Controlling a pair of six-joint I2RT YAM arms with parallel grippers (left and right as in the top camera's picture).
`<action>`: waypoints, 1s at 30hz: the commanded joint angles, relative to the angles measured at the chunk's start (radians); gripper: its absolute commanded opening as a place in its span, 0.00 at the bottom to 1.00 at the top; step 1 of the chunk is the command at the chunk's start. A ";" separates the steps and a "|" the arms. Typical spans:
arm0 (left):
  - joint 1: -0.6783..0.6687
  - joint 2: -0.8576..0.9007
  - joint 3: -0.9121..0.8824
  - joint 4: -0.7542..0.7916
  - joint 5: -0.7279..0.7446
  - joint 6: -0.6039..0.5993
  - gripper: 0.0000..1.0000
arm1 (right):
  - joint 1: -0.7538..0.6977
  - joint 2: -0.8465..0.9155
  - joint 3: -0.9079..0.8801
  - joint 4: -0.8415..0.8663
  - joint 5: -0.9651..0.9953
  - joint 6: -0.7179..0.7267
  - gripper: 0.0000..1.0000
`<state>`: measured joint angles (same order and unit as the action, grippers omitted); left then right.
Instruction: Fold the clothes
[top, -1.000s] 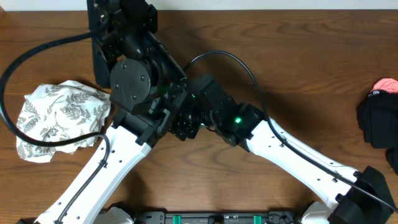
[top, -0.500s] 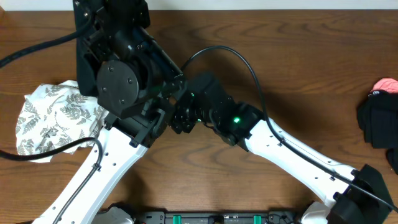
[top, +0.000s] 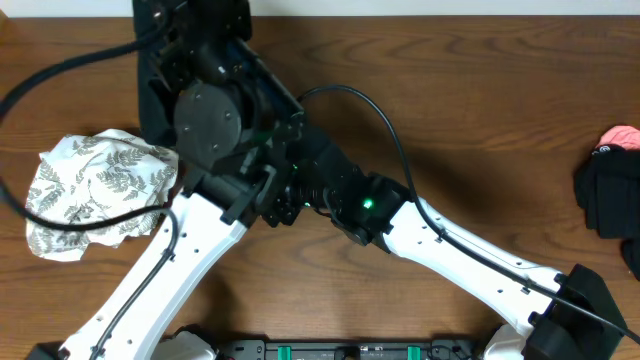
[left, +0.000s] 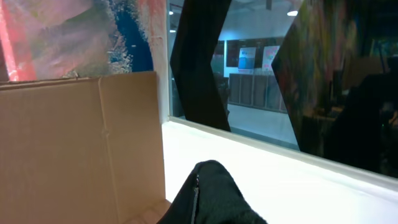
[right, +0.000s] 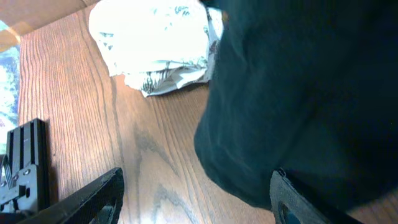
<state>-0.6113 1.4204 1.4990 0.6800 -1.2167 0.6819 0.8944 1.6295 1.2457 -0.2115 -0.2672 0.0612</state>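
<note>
My left arm is raised high over the table's left half. Its gripper (top: 195, 40) holds up a black garment (top: 150, 95), which hangs down beside the arm. In the left wrist view a peak of black cloth (left: 211, 199) covers the jaws, so the fingers are hidden. My right gripper (right: 196, 199) is open wide well above the wooden table, its right finger at the edge of the hanging black garment (right: 298, 93). From overhead it (top: 285, 205) is mostly hidden under the left arm. A crumpled white leaf-print garment (top: 95, 185) lies at the left and also shows in the right wrist view (right: 155, 43).
A pile of black clothes (top: 605, 195) with a pink item (top: 620, 137) lies at the table's right edge. A cardboard box (left: 81, 143) stands beyond the table's far side. A black cable (top: 60, 75) loops over the left side.
The left arm swung left with the black garment, then back right. The right arm slid a little left, further under the left arm. The white garment has not moved.
</note>
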 joint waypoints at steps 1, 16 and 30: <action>0.004 0.006 0.063 0.010 -0.037 0.006 0.06 | 0.012 0.016 -0.005 0.011 0.036 0.042 0.73; 0.003 0.039 0.150 0.010 -0.105 0.015 0.06 | 0.016 0.059 -0.005 0.061 0.265 0.166 0.73; 0.003 0.039 0.153 0.010 -0.110 0.018 0.06 | 0.017 0.059 -0.005 0.114 0.228 0.170 0.70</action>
<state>-0.6113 1.4536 1.6188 0.6811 -1.3167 0.6891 0.9020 1.6909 1.2453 -0.1013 -0.0162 0.2195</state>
